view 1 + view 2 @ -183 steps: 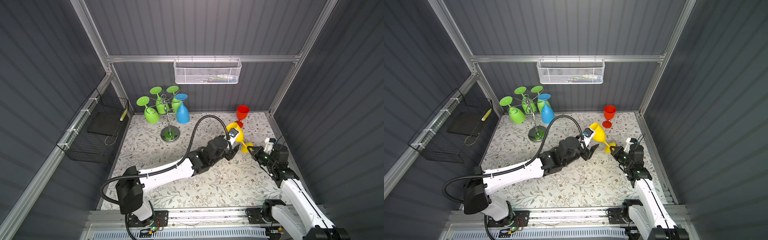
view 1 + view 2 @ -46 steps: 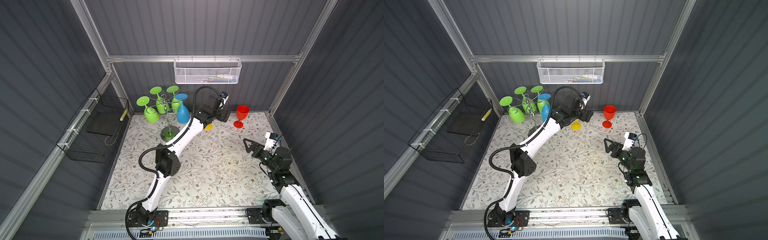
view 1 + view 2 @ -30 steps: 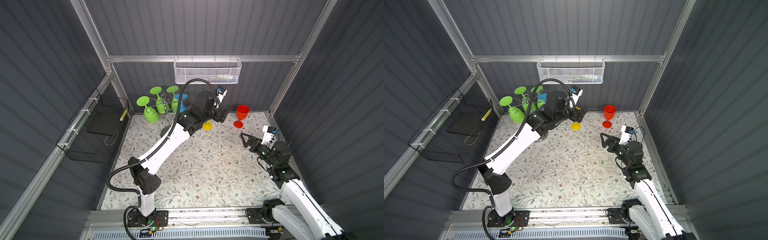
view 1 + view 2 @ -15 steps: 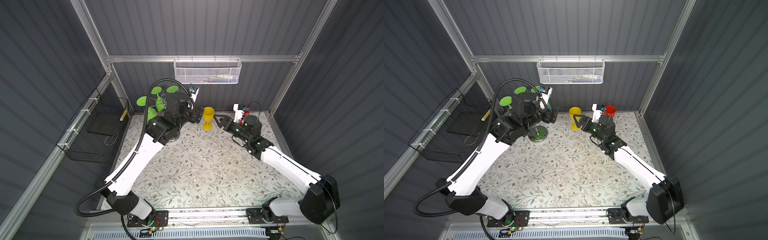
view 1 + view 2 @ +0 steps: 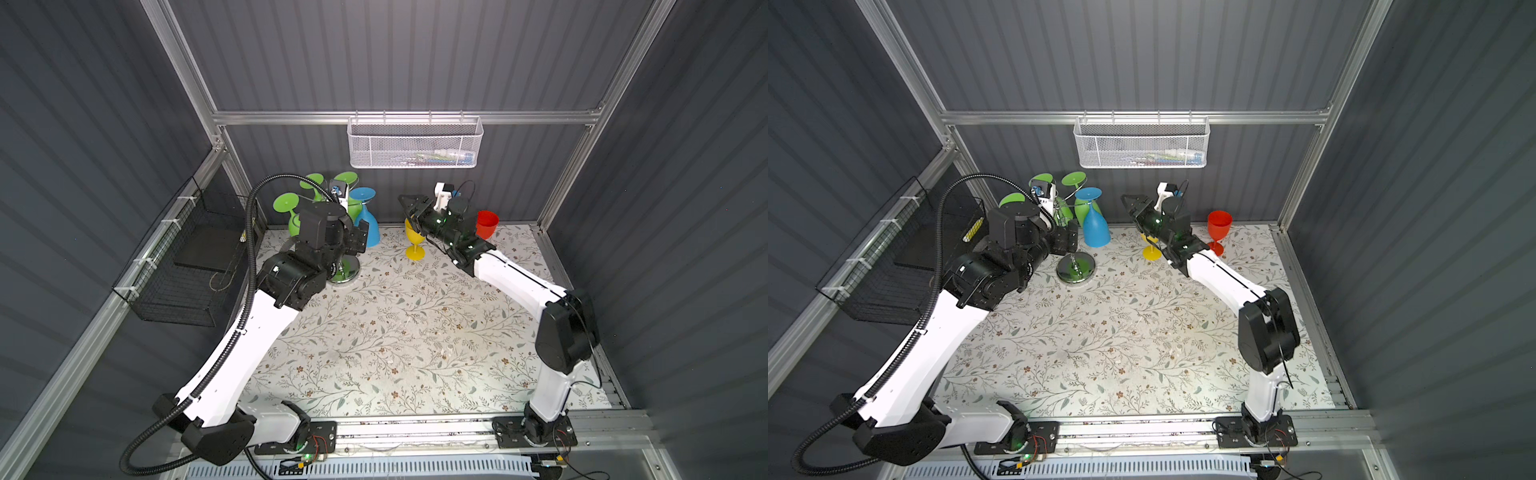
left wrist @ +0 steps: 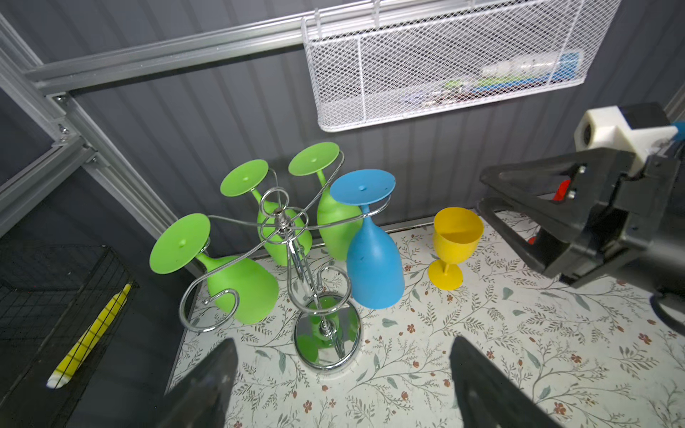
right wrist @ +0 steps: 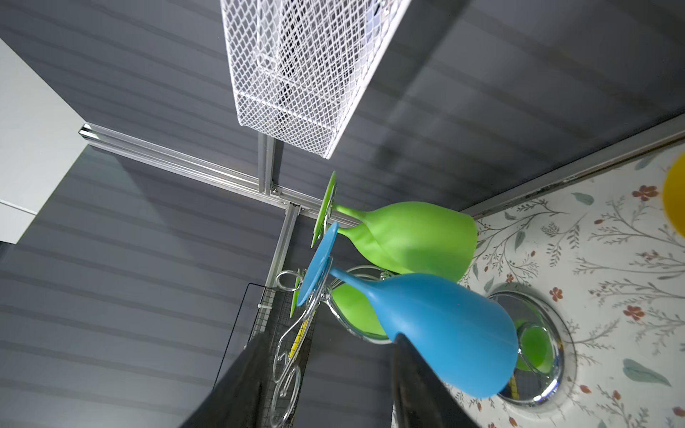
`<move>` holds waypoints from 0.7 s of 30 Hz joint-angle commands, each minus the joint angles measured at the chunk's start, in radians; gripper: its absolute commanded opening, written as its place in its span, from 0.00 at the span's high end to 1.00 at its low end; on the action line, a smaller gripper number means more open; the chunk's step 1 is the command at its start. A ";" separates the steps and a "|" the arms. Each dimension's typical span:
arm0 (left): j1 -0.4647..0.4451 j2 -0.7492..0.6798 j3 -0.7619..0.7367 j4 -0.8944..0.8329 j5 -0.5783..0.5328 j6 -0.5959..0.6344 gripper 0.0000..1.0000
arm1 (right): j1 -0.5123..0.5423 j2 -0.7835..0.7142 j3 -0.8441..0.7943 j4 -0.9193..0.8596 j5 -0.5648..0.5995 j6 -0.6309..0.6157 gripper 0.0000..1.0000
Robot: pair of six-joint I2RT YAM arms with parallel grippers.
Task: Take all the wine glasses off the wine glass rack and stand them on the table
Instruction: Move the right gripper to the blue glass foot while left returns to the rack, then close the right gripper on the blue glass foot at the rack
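As the blue glass (image 6: 374, 266) hangs on the rack (image 6: 283, 222), the right gripper (image 6: 481, 191) faces it, jaws apart. The left gripper (image 6: 341, 348) gapes too.

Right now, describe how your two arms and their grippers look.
The left arm and right arm have smooth white links and bulky black joints. A thick ribbed black hose loops along the left one only. The left gripper and right gripper have black wedge-shaped fingers, each beside a white camera block.

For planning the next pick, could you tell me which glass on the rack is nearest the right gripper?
The blue glass; the three green glasses hang farther from the right gripper.
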 commanded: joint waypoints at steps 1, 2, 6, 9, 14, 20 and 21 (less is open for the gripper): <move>0.022 -0.035 -0.037 -0.029 -0.037 -0.020 0.10 | 0.009 0.058 0.097 0.009 -0.011 0.070 0.51; 0.026 -0.043 -0.051 -0.023 -0.035 -0.023 0.10 | 0.012 0.079 0.128 -0.001 -0.014 0.071 0.52; 0.045 -0.081 -0.115 0.022 -0.020 -0.032 0.10 | 0.024 0.150 0.235 -0.048 -0.014 0.070 0.55; 0.093 -0.091 -0.141 0.038 0.036 -0.051 0.10 | 0.034 0.197 0.306 -0.079 -0.015 0.071 0.56; 0.140 -0.128 -0.188 0.087 0.089 -0.046 0.10 | 0.046 0.240 0.381 -0.133 0.001 0.064 0.60; 0.199 -0.171 -0.248 0.139 0.132 -0.053 0.10 | 0.053 0.269 0.433 -0.178 0.015 0.054 0.65; 0.203 -0.174 -0.256 0.147 0.139 -0.053 0.10 | 0.055 0.274 0.442 -0.186 0.017 0.053 0.65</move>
